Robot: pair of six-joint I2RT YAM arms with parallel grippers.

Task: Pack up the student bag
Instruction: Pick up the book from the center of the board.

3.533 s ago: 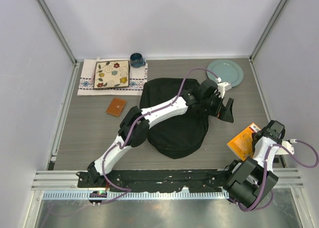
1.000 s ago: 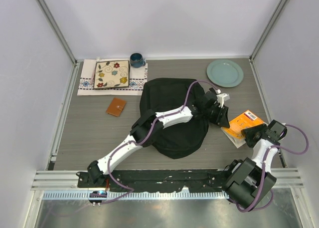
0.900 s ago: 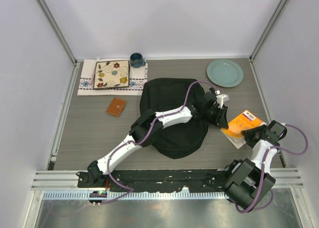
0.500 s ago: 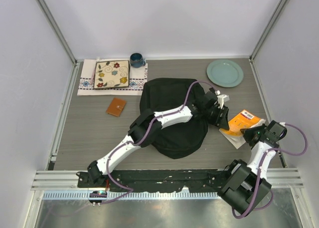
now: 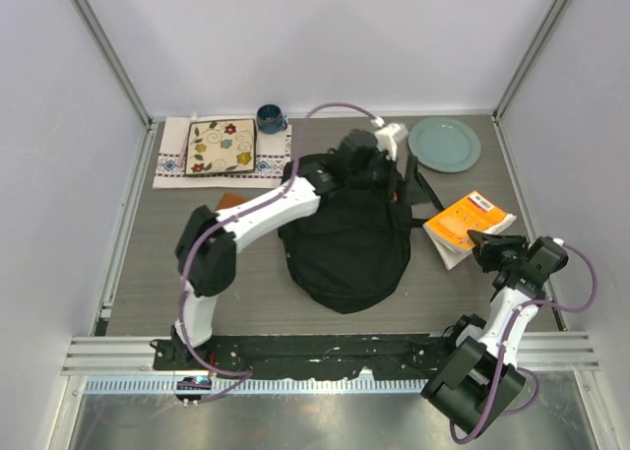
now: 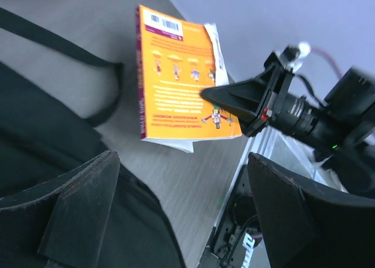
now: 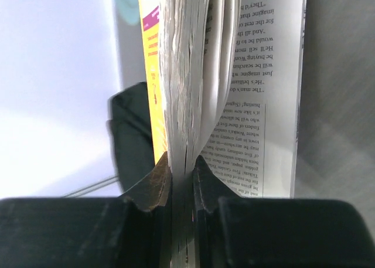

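Your left hand [image 6: 181, 159] left the student bag's [image 5: 345, 243] right edge and swung over its far end, fingers spread wide and empty. Your right hand [image 7: 181, 165] clamped onto the orange book [image 5: 471, 217] just right of the bag, which stayed mid-way across the table [image 5: 148, 273].

The left arm [image 5: 258, 217] lay stretched toward the far middle, its left gripper [image 6: 181, 162] spread wide. The right arm [image 5: 507, 310] stood bent at the near right, its right gripper [image 7: 181, 165] pinched onto a paperback [image 7: 193, 74].
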